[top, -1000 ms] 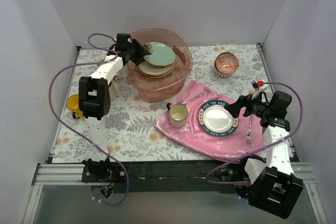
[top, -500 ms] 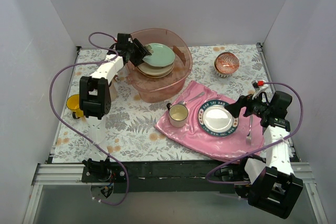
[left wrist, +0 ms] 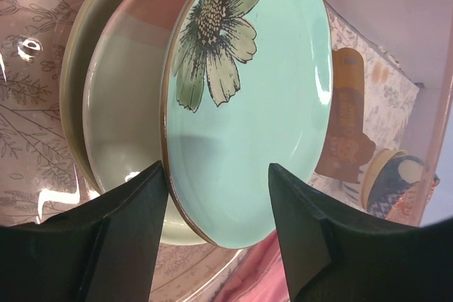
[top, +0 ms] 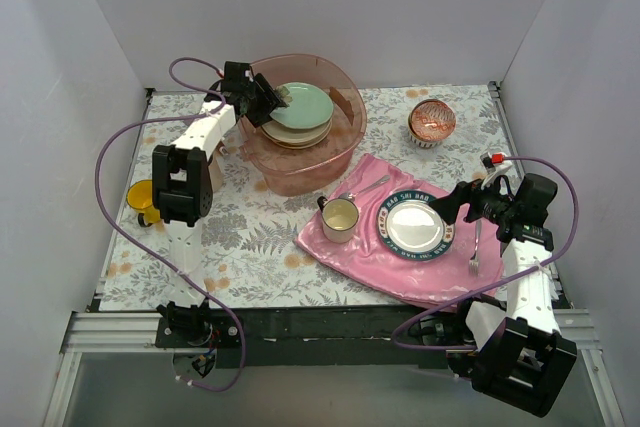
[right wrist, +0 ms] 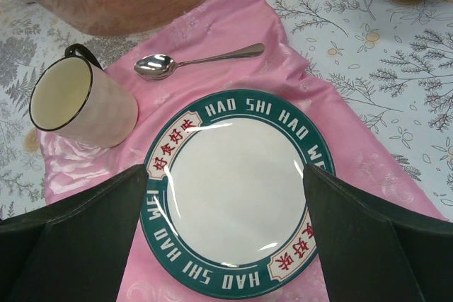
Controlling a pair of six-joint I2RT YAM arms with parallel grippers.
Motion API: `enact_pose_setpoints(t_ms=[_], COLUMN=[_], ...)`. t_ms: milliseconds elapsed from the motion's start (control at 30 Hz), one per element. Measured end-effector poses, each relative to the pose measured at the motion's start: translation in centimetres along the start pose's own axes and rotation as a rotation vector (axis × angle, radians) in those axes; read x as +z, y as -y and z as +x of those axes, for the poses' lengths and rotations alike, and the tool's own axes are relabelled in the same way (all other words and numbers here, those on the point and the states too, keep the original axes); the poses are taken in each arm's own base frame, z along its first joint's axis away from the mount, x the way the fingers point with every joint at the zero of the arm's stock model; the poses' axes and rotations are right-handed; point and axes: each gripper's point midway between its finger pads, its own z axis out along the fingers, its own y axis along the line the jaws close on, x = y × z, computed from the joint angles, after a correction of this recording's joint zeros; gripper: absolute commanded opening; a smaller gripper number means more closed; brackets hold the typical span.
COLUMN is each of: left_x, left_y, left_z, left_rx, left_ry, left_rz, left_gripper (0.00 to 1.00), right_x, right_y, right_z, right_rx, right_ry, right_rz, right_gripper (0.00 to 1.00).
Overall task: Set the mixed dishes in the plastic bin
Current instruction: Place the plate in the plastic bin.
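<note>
The plastic bin stands at the back middle and holds a stack of plates. A mint-green plate with a flower print lies on top, over a peach plate and a cream plate. My left gripper is open inside the bin at the stack's left edge, holding nothing. A red-patterned bowl sits at the back right. A yellow mug sits at the far left. My right gripper is open and empty over the lettered plate.
A pink cloth carries the dark-rimmed lettered plate, a cream cup with a metal handle, a spoon and a fork. The floral table cover runs to walls on three sides.
My left gripper has opened a little more, still at the mint-green plate's edge. The plate stays on the stack. The right arm has not moved.
</note>
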Motion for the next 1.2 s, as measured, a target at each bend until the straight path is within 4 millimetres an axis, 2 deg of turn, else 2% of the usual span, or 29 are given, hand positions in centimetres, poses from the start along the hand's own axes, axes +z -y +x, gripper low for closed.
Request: enact_pose_setpoints(t_ms=[433,933,1067,1200], left_x=[0.4,0.4,-0.5,-3.0], left_y=[-1.1,-1.7,-1.4,-0.5], left_z=[0.5,0.0,-0.2,-1.0], left_rx=[0.075,0.144,0.17,0.2], left_ry=[-0.006,0.008,0.02,0.051], left_rz=[-0.058,-0.092,-0.08,-0.054], left_gripper=[0.57,0.58,0.58,0.6], right_x=[0.0,-0.1,-0.1,-0.2], right_y=[0.1,0.4,0.7,1.0], right_z=[0.0,-0.1,-0.1,-0.1], right_rx=[-0.002,-0.012,-0.022,-0.027], right_ry=[0.0,0.002,0.0,0.001], right_rz=[0.002,0.017,0.029,0.043], right_gripper=[0.99,0.99,0.99,0.99])
